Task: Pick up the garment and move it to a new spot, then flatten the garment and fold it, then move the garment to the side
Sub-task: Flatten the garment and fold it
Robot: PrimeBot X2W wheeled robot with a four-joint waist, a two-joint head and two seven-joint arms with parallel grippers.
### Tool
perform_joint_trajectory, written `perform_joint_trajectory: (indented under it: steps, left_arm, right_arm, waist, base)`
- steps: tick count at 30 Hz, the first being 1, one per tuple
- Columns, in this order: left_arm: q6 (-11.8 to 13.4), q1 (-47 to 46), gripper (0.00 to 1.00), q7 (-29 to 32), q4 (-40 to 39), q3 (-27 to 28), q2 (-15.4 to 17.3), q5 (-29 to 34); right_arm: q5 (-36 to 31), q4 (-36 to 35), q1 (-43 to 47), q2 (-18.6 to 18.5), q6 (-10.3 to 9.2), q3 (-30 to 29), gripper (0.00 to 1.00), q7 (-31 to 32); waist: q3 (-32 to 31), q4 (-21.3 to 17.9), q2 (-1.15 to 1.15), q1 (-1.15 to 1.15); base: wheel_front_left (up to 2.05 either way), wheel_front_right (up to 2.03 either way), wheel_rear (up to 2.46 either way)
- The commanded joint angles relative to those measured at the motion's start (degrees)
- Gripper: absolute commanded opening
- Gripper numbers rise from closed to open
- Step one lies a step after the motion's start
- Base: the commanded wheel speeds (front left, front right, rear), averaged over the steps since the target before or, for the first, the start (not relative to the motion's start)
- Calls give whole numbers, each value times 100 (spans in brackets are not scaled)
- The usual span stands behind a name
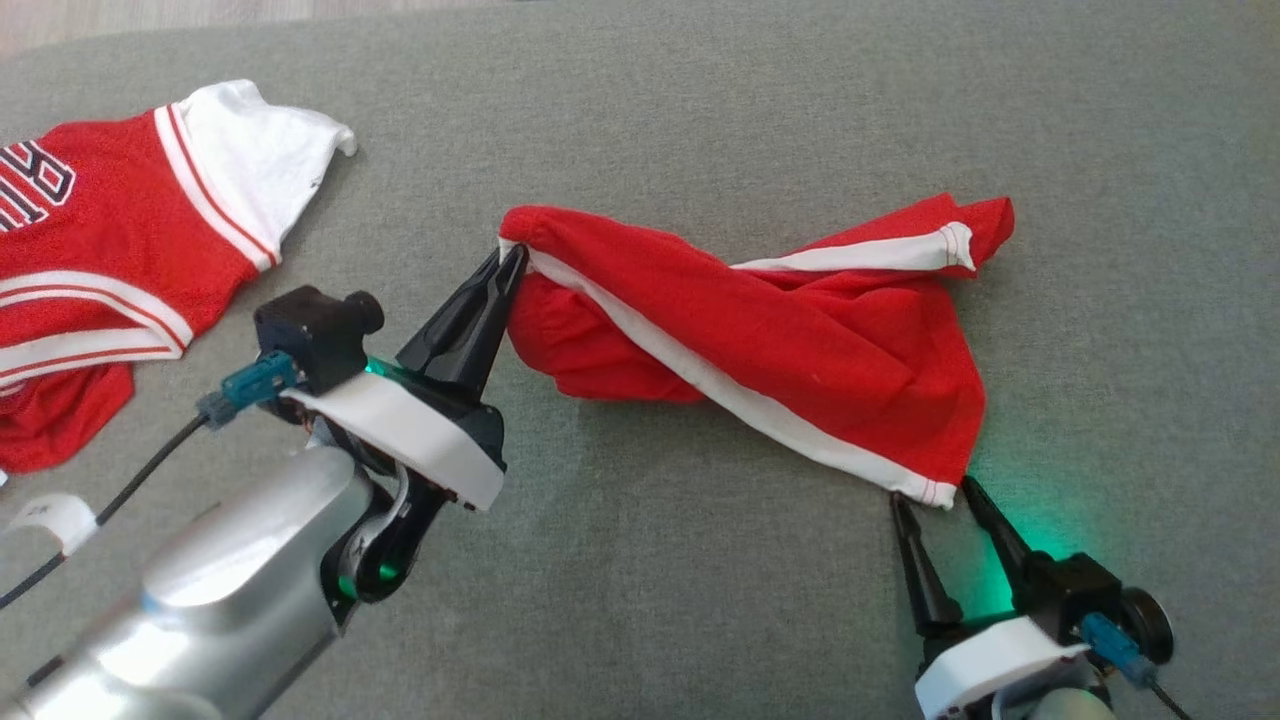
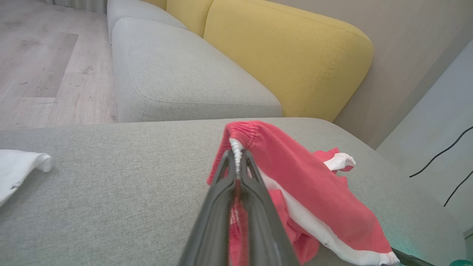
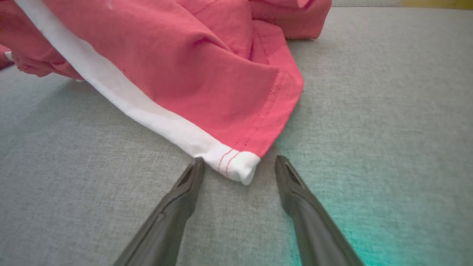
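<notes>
The garment [image 1: 780,330] is a red pair of shorts with white side stripes, lying twisted on the grey sofa cushion. My left gripper [image 1: 510,262] is shut on its waistband corner [image 2: 236,147], which is raised off the cushion. The right gripper [image 1: 935,495] stands open at the garment's lower hem corner [image 3: 236,166]. That white corner lies between its two fingers [image 3: 192,181], which rest low on the cushion, apart from the cloth.
A red and white jersey [image 1: 110,240] lies at the left of the cushion [image 1: 640,600]; its white sleeve [image 2: 18,170] shows in the left wrist view. Yellow back cushions [image 2: 295,55], another grey seat [image 2: 177,77] and wooden floor [image 2: 44,55] lie beyond.
</notes>
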Motion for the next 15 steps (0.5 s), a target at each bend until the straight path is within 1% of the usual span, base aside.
perform_joint_trajectory:
  steps: [1,2,3,7,12,15]
  left_arm:
    - [-21,-309,0,14,-80,241,172,33]
    - [-26,-311,0,18,-70,236,171,34]
    - [-32,-312,0,22,-61,230,170,33]
    - [-48,-297,0,22,-21,213,169,26]
    - [-69,-254,0,-38,-7,220,175,28]
    - [-96,-210,0,-118,-43,257,185,26]
  right_arm:
    - [-12,-46,-103,-80,-4,201,45,-6]
    - [-5,-35,-112,-87,-4,214,27,-6]
    - [1,-29,-119,-97,-4,235,0,-6]
    - [-1,-55,-128,-144,-4,290,0,-6]
    - [-49,-349,-67,-188,-4,246,0,-6]
    - [-76,-765,16,-201,-4,161,0,-6]
  waist:
    - [7,23,0,0]
    - [2,31,0,0]
    - [-6,37,0,0]
    - [-83,36,0,0]
    - [-225,-17,0,0]
    - [-366,-86,0,0]
  base:
    - [0,0,0]
    - [0,0,0]
    - [0,0,0]
    - [0,0,0]
    - [0,0,0]
    - [0,0,0]
